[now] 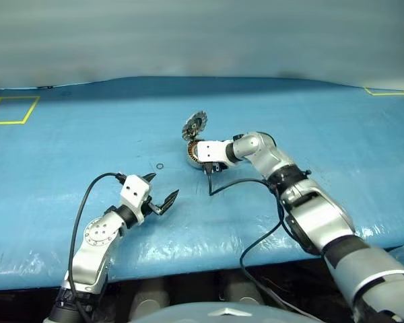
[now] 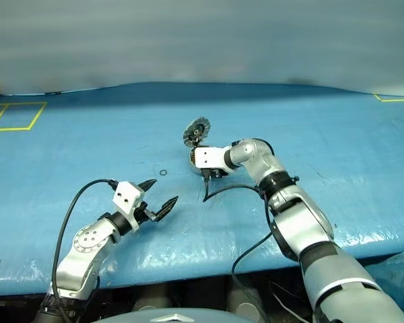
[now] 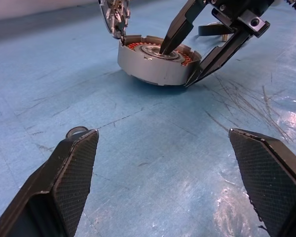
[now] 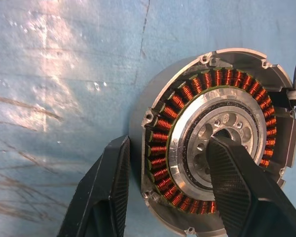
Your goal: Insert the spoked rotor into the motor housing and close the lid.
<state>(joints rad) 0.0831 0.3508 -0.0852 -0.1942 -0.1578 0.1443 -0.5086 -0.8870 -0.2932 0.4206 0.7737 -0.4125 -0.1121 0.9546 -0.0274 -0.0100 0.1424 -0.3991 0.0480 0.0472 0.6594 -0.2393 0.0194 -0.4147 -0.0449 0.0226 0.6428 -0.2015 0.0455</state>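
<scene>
The motor housing (image 4: 187, 94), a silver cup with copper windings, lies on the blue table. Its middle shows a silver hub and a dark ring. The ribbed lid (image 1: 195, 124) stands upright at the housing's far edge. My right gripper (image 4: 170, 143) straddles the housing's side. One finger rests on the housing's hub and the other presses the outer wall (image 3: 190, 83). My left gripper (image 1: 163, 186) hangs open nearer the table's front, left of the housing, with nothing between its pads (image 3: 74, 168).
A small metal ring (image 1: 160, 166) lies on the table between my left gripper and the housing. A black cable (image 1: 236, 183) trails from the right wrist across the cover. Yellow tape squares (image 1: 13, 110) mark the far left and far right.
</scene>
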